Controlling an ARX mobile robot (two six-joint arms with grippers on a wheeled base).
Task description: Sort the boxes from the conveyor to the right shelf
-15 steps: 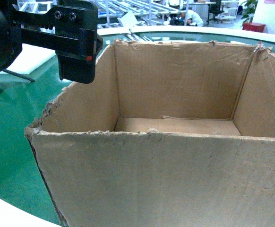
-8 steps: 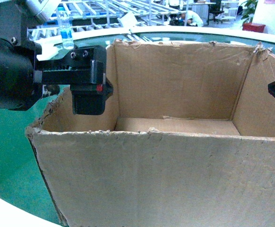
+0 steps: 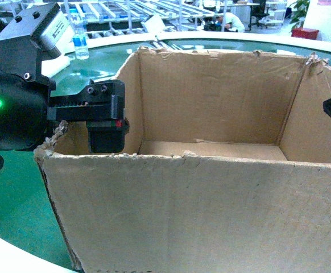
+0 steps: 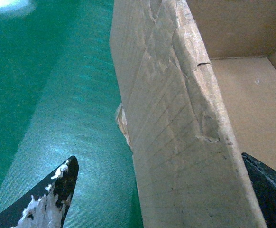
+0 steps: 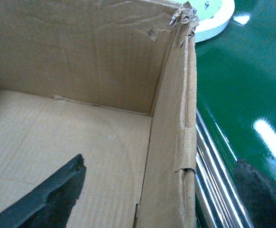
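Carton: the large brown corrugated cardboard carton (image 3: 211, 187), empty and ragged along its top edges, stands on the curved dark-green conveyor belt (image 3: 12, 193), right in front of me and filling most of the head view.
Left gripper: my black left gripper (image 4: 161, 190) straddles the carton's left wall, one finger outside over the belt, the other inside; the fingers are apart, not yet pressing the cardboard.
Right gripper: my right gripper (image 5: 161, 199) does the same at the right wall, fingers spread to either side of the torn edge, no clamp that I can see.
Why so: I judge that pinching both side walls lets me lift so wide a box evenly.
Risk: the walls are creased and torn, so they may buckle.
Shelf: steel roller racks (image 3: 148, 11) show far behind; the right shelf I cannot make out.
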